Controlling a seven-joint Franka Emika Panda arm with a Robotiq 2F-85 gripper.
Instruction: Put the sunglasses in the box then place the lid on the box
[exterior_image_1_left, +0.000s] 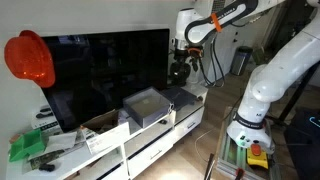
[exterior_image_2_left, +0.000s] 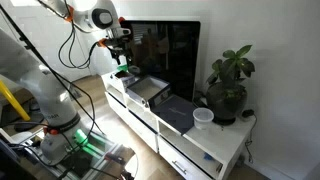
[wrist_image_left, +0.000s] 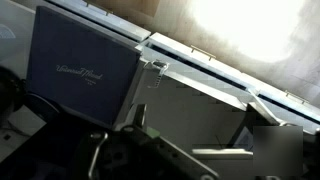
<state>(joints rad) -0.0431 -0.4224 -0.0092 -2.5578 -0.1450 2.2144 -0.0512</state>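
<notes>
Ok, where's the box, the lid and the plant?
box (exterior_image_1_left: 150, 116): exterior view, on its pale front wall.
lid (exterior_image_2_left: 178, 113): exterior view, middle of its dark top.
plant (exterior_image_2_left: 228, 78): exterior view, on its leaves.

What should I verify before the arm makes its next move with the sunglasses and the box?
1. Box open on the white cabinet: ok, no lid on it.
2. Lid within easy access: ok, it lies flat beside the box in both exterior views.
3. Sunglasses located: cannot tell; they are not clearly visible in the box or in the gripper.
4. Gripper clear of the box: ok, it hangs raised above the cabinet.
5. Jaw state: ok, the gripper is open.
6. Room around the lid: cannot tell; a white cup stands close by its corner.
</notes>
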